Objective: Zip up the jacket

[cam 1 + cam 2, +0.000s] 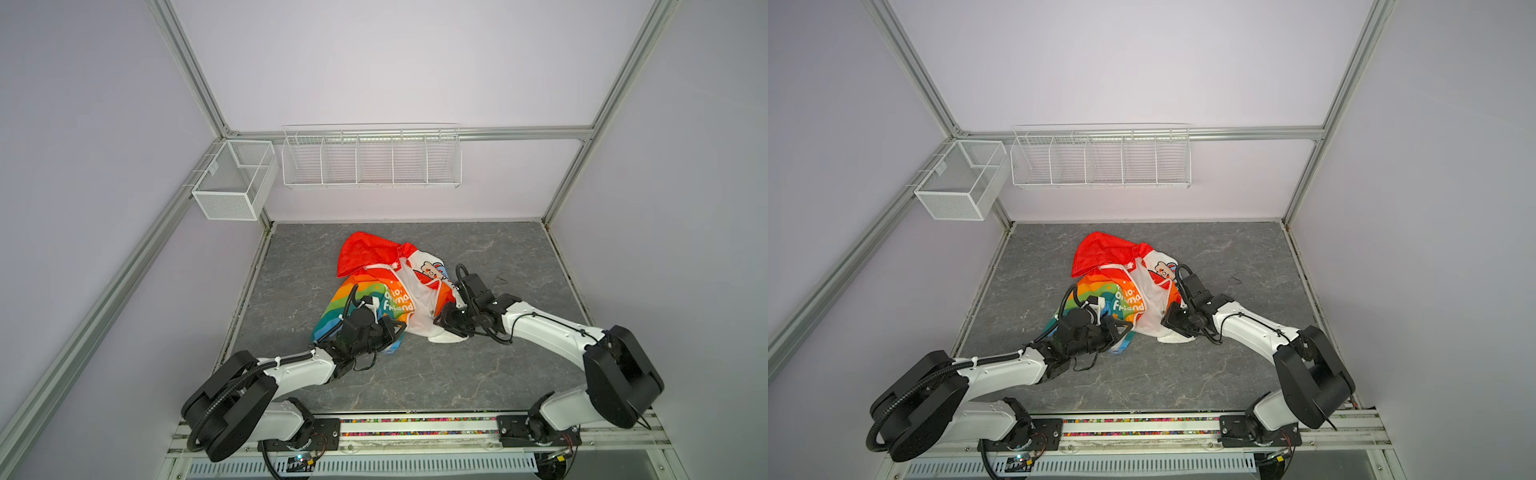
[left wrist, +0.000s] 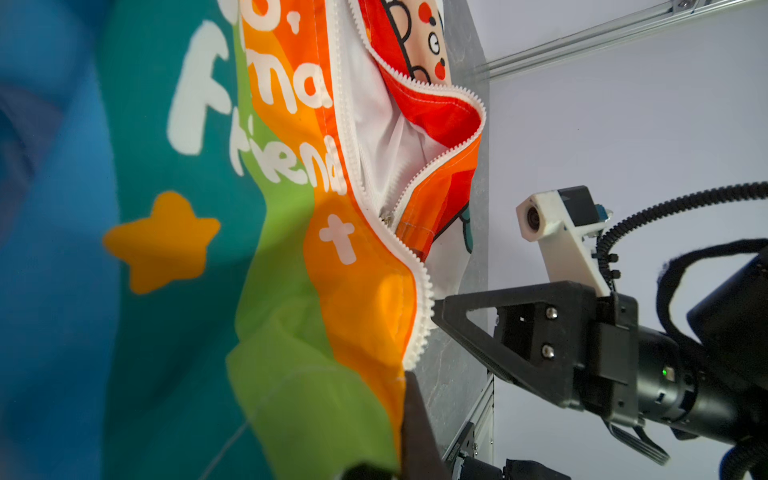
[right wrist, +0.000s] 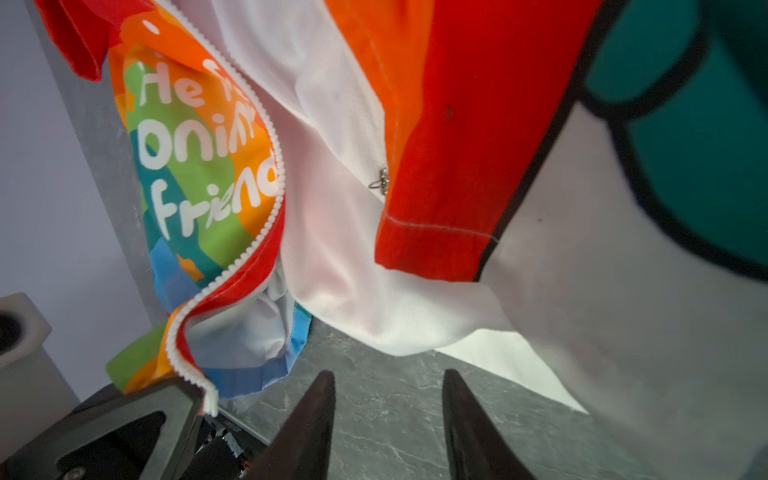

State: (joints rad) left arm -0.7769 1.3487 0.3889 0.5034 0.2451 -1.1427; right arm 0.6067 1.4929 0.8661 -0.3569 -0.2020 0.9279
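Two claws: left claw tight on jacket (zipper end), right claw agape.

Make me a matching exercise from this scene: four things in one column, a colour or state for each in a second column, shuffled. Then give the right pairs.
Column one
1. left hand
2. right hand
3. hood
4. zipper teeth

Column two
A. white, the two rows spread apart
B. open, nothing between its fingers
C. red
D. shut on the lower edge of the jacket

Pairs: 1-D, 2-B, 3-C, 4-A
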